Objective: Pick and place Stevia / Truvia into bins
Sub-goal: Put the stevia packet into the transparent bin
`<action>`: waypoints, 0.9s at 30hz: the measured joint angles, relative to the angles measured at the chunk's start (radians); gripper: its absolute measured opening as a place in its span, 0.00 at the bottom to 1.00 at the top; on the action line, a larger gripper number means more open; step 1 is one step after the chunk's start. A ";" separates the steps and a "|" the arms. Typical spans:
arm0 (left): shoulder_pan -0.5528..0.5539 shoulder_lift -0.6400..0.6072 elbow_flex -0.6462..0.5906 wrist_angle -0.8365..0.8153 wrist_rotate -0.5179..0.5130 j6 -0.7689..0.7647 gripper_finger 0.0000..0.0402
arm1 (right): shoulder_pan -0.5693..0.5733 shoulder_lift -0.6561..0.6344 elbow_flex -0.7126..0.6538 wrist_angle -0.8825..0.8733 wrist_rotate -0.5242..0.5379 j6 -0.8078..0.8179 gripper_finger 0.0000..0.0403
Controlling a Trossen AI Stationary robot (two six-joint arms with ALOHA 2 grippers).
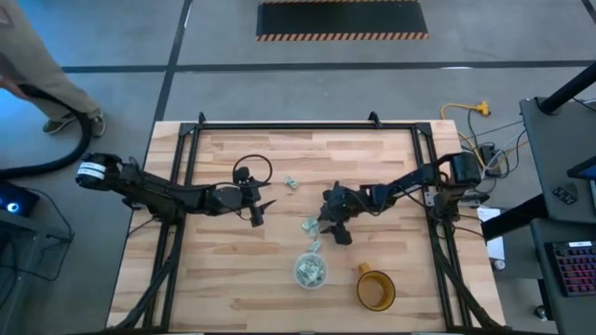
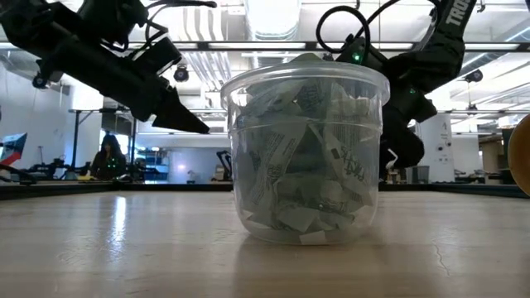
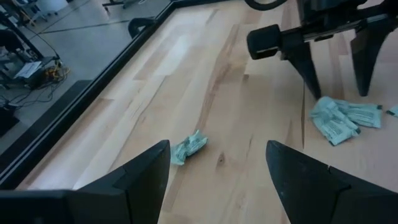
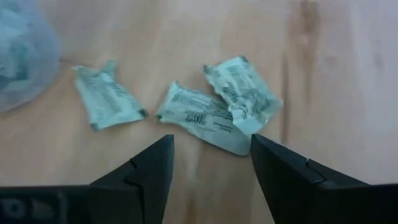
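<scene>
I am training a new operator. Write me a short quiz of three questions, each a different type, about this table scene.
1. True or false: the clear cup already holds many sachets.
2. Which arm's gripper hovers over the pair of overlapping sachets near the cup? A) left B) right
3. Fill in: the amber mug stands beside the cup, toward the ____ arm's side of the table.

Key: 1 true. 2 B: the right gripper, jaws open, is above them; the left gripper, also open, faces a lone sachet. 3 right.
</scene>
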 joint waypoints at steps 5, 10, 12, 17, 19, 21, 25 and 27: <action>0.000 0.000 0.000 0.000 0.000 0.000 0.62 | 0.006 0.000 -0.001 0.016 -0.011 0.000 0.50; 0.000 0.000 0.000 0.001 0.001 -0.005 0.62 | 0.005 0.000 -0.001 0.028 0.004 0.000 0.50; 0.000 0.000 0.000 0.001 0.001 -0.007 0.62 | 0.005 0.000 -0.001 0.040 0.029 0.000 0.50; 0.000 0.000 0.000 0.001 0.001 -0.008 0.62 | 0.005 0.000 -0.001 0.064 0.075 0.000 0.50; 0.000 0.000 0.000 0.002 0.001 -0.008 0.62 | 0.005 0.000 -0.001 0.074 0.077 0.000 0.50; 0.000 0.000 0.000 0.002 0.001 -0.008 0.62 | 0.005 0.000 -0.001 0.082 0.109 0.000 0.50; 0.001 0.000 0.000 0.002 0.001 -0.008 0.62 | 0.004 0.000 -0.001 0.102 0.148 -0.016 0.50; 0.003 0.000 0.000 0.002 0.001 -0.007 0.62 | 0.005 0.000 -0.001 0.126 0.135 -0.029 0.50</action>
